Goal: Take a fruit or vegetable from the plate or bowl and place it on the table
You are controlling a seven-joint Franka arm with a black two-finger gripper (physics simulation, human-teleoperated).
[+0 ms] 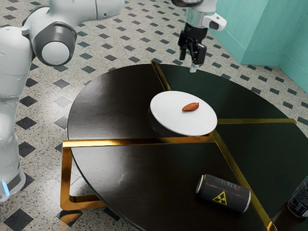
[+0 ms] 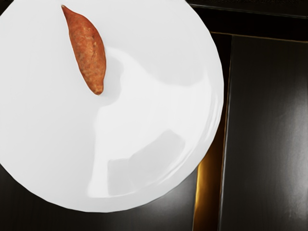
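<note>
My gripper (image 1: 188,63) hangs in the air above the table's far side, higher than the plate, its two fingers apart and nothing between them. An orange-brown sweet potato (image 1: 190,107) lies on the round white plate (image 1: 168,113), toward the side nearer the gripper. In the wrist view the sweet potato (image 2: 88,52) rests on its side on the white plate (image 2: 43,139), with open plate surface all around it.
The round dark table (image 1: 110,106) has gold strips across it. A black can with a yellow warning sign (image 1: 224,193) lies on its side toward the exterior view's bottom. Another dark can (image 1: 299,201) stands at the exterior view's right edge.
</note>
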